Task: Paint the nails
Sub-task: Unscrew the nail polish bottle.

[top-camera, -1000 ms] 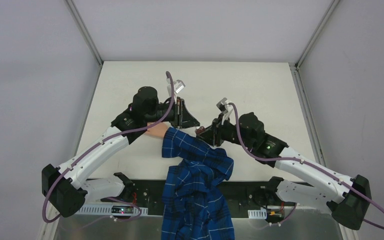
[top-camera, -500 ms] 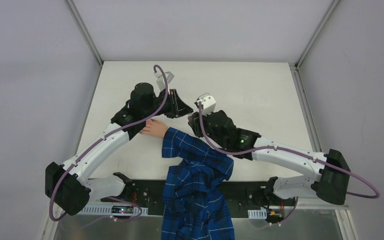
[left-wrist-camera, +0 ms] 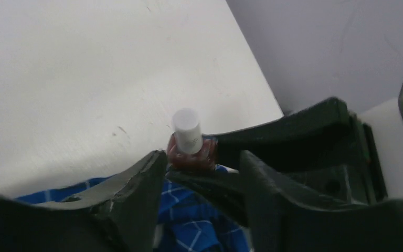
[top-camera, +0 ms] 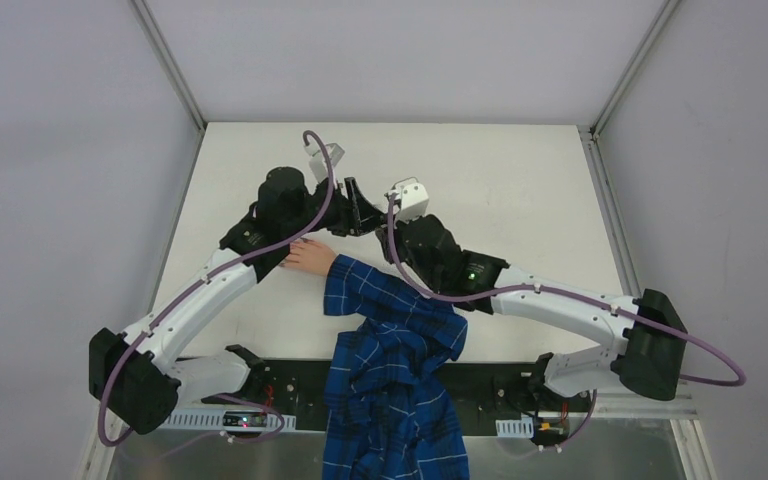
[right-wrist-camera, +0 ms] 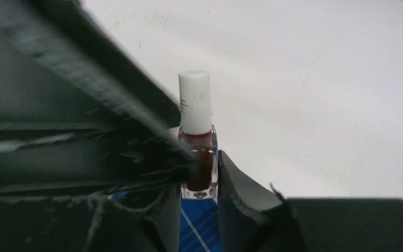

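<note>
Over mid-table, gripping bottle (right-wrist-camera: pixel 197 136) upright by its dark-red body in right gripper (right-wrist-camera: pixel 202 168), cap up. Flanking it with left gripper (left-wrist-camera: pixel 200 156), fingers spread: one just beside the glass, the other apart. Below on table (top-camera: pixel 520 180), resting hand (top-camera: pixel 310 258) in plaid sleeve (top-camera: pixel 390 350). Nails (top-camera: pixel 299 242) at hand's fingertips beside left arm, barely discernible.

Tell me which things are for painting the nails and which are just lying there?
For the job: hand with the nails; polish bottle; right claw, gripping the bottle; left claw, open.
Just there: blue plaid sleeve; white table.
</note>
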Action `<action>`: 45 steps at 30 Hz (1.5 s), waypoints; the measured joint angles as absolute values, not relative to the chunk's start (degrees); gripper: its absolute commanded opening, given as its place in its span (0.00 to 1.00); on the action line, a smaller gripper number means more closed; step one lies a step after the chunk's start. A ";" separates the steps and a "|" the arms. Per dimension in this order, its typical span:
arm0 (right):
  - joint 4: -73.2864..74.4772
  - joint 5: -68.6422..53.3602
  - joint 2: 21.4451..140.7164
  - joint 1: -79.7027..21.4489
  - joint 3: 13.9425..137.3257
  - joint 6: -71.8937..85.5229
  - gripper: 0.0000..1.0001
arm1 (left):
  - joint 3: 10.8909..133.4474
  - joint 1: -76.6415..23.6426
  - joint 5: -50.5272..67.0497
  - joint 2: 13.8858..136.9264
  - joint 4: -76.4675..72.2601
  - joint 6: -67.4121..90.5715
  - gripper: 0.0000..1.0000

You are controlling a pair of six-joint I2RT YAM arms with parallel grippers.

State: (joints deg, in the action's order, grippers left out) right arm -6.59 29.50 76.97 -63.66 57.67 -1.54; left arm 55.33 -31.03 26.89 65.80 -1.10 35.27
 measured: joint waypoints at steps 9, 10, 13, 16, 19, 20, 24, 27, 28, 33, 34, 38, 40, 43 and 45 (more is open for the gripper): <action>0.40 17.78 67.79 -53.65 57.01 11.18 0.00 | 53.78 -32.34 27.59 53.65 3.77 32.12 0.98; 0.69 13.96 65.69 -51.86 56.14 12.53 0.00 | 53.56 -32.32 27.49 52.40 3.97 31.48 0.98; 0.99 2.02 60.73 -47.00 53.95 15.79 0.00 | 53.45 -32.27 27.11 50.43 4.36 29.56 0.98; 0.67 -11.62 57.71 -44.10 52.34 18.28 0.00 | 53.60 -32.27 30.83 50.89 4.43 27.62 0.97; -1.17 -24.60 56.66 -43.97 50.78 20.86 0.00 | 53.71 -32.27 36.01 52.31 4.25 26.92 0.98; -1.85 -28.73 56.66 -44.01 50.43 21.87 0.00 | 53.71 -32.27 38.02 52.71 3.97 26.87 0.98; -4.40 -40.25 56.84 -44.16 49.78 24.67 0.00 | 53.71 -32.29 45.67 53.25 0.97 27.53 0.98; -7.16 -44.80 56.86 -44.88 49.32 25.67 0.00 | 53.71 -32.71 49.95 53.25 -2.35 29.23 0.95; -7.81 -45.63 56.86 -45.17 49.08 25.87 0.00 | 53.71 -32.91 50.89 53.25 -3.01 29.54 0.92; -8.78 -48.49 57.39 -46.81 48.51 26.22 0.00 | 53.76 -35.20 55.57 53.98 -5.65 31.20 0.64; -8.86 -48.77 57.54 -47.09 48.51 26.15 0.00 | 53.76 -35.83 56.36 54.33 -5.85 31.35 0.60; -8.88 -48.99 57.84 -47.75 48.51 26.04 0.00 | 53.76 -37.76 58.54 55.64 -6.20 32.08 0.49; -8.93 -48.97 57.84 -47.79 48.51 25.91 0.00 | 53.76 -38.30 59.27 55.86 -6.26 32.21 0.44; -9.08 -48.99 57.84 -47.83 48.51 25.87 0.00 | 53.76 -38.33 59.75 55.86 -6.42 32.32 0.37; -9.39 -49.01 57.84 -47.90 48.51 25.82 0.00 | 53.76 -38.30 59.72 55.86 -6.55 32.36 0.39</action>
State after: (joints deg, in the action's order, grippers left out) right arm -9.39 -49.01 57.84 -47.90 48.51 25.82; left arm 53.76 -38.30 59.72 55.86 -6.55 32.36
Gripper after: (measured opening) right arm 0.281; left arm 0.374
